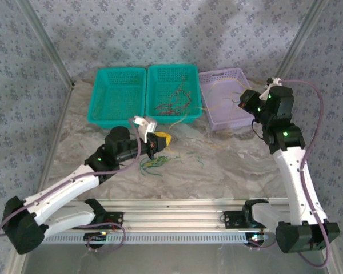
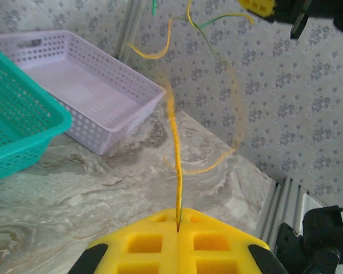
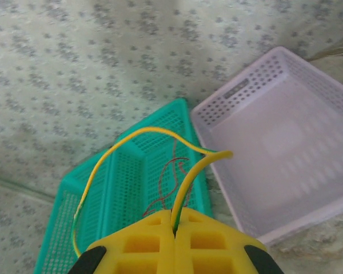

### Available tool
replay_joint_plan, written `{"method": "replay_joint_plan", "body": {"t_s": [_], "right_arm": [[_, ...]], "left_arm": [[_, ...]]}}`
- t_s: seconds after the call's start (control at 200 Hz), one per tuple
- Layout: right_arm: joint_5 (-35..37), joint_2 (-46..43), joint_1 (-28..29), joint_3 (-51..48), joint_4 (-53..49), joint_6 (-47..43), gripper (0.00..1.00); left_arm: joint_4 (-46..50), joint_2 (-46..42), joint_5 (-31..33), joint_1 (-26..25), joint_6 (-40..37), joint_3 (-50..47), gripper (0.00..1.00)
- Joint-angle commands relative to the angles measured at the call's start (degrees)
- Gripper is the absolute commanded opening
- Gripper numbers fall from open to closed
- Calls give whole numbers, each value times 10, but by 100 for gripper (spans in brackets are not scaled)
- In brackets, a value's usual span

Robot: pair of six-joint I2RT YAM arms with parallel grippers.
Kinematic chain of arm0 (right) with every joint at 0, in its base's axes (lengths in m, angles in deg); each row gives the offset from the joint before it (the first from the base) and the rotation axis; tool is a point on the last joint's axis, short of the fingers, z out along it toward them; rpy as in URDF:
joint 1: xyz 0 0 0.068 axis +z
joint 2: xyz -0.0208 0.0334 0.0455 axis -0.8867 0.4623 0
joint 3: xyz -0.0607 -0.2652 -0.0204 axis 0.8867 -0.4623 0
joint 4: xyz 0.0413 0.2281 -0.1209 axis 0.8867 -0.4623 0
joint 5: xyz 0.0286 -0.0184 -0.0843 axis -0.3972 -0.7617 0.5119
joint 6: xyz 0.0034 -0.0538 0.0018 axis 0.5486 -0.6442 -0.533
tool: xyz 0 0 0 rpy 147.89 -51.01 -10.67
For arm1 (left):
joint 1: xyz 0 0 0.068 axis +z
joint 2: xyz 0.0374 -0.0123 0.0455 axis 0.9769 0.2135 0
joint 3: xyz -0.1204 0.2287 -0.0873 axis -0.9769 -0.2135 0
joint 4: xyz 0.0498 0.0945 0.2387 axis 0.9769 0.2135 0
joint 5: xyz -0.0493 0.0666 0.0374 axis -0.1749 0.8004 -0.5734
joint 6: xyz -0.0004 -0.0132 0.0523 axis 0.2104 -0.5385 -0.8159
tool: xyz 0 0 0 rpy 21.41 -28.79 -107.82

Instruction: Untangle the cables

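Both arms are on a strand right now. The left end effector is clenched on a yellow cable, pinched right in the seam where its two halves meet. That strand climbs away above the worktop towards the other arm. On the far side, the right end effector is clenched too. It grips a yellow and green cable that loops out above the baskets.

From above, the left end effector sits high, just in front of the middle teal basket. The right one hangs over the lilac basket. It looks to me like one strand being drawn out between the two, though I can't follow it the whole way across.

So where are we? Early to middle, I'd say.
- A knot of red cables lies in the middle teal basket, apart from the other colours.
- A few green cables lie loose on the worktop near the left arm.
- One small green piece lies apart to their right.
- The left teal basket looks bare.
- The lilac basket shows nothing on its floor in the wrist views.

One strand is being pulled free and a handful are already out. By my reckoning, the bulk of the separating is yet to come.
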Motion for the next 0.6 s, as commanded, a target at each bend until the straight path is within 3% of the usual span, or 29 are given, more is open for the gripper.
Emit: {"method": "replay_joint_plan", "body": {"t_s": [0.0, 0.34, 0.595], "right_arm": [[20, 1, -10, 1, 17, 16, 0], [93, 58, -30, 3, 5, -29, 0], [108, 112, -44, -4, 25, -32, 0]], "left_arm": [[34, -44, 24, 5, -6, 6, 0], [123, -122, 39, 7, -28, 66, 0], [167, -167, 66, 7, -56, 98, 0]]}}
